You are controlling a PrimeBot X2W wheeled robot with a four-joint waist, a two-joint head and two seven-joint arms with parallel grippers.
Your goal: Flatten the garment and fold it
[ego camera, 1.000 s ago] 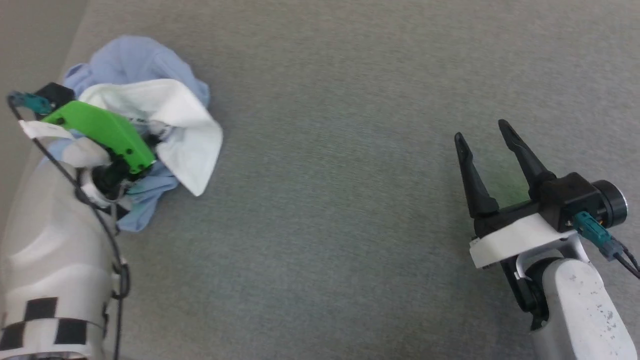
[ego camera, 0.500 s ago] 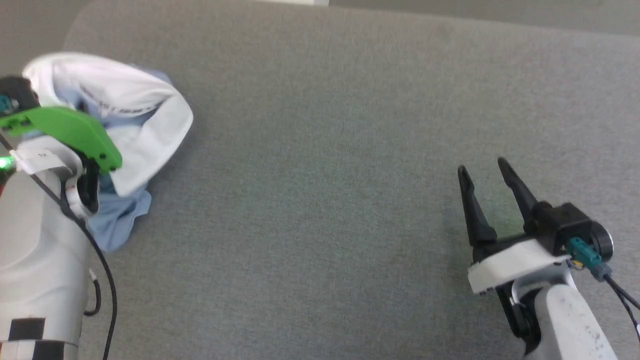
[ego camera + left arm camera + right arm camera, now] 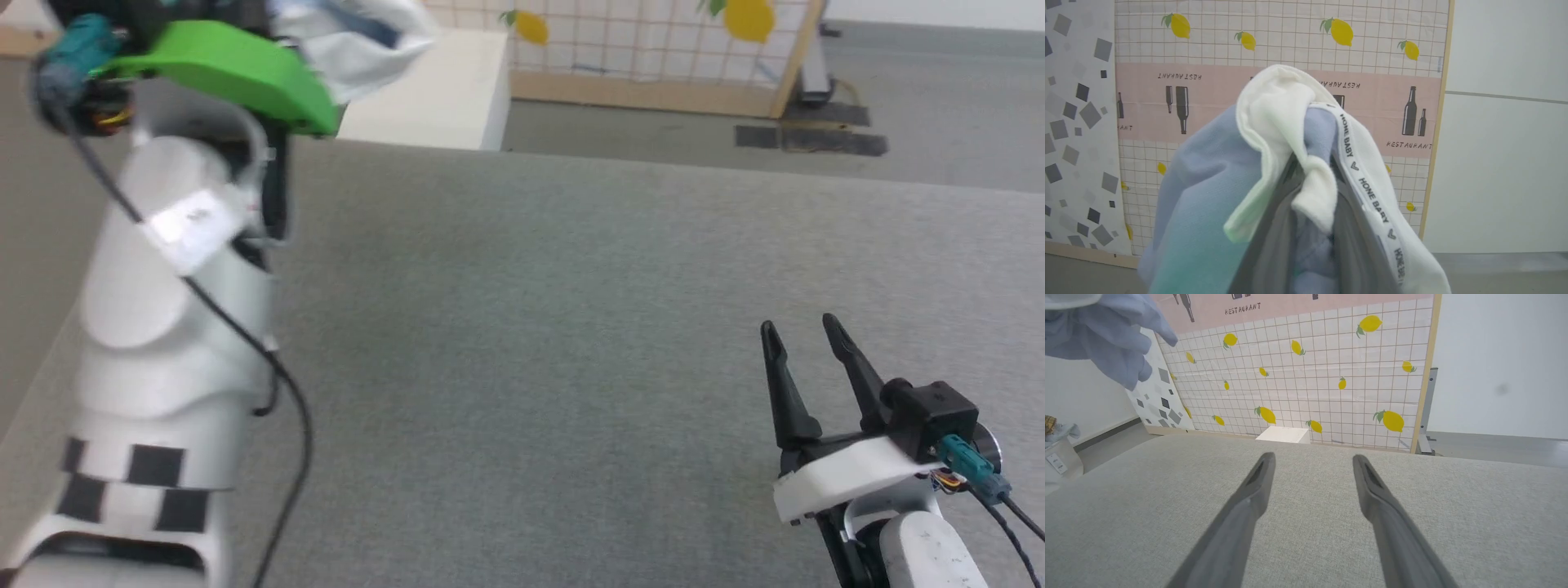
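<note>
The garment (image 3: 1208, 183), a light blue shirt with a white collar (image 3: 1278, 114), hangs bunched in the air. My left gripper (image 3: 1312, 171) is shut on it near the collar, and cloth covers the fingertips. In the head view the raised left arm ends at a green wrist cover (image 3: 229, 73), with a bit of the garment (image 3: 359, 33) at the top edge. A blue fold of the garment (image 3: 1106, 330) hangs in the right wrist view's upper left. My right gripper (image 3: 798, 325) (image 3: 1313, 457) is open and holds nothing, low over the grey table (image 3: 522, 327).
Beyond the table's far edge stand a white box (image 3: 433, 90) and a lemon-patterned screen (image 3: 653, 41) on a wooden frame. Grey floor lies to the far right. The table's left edge runs past my left arm (image 3: 171, 327).
My left arm has lifted the garment off the table, high into the air. The head camera has tilted up, bringing the room into sight. The right gripper stays open.
</note>
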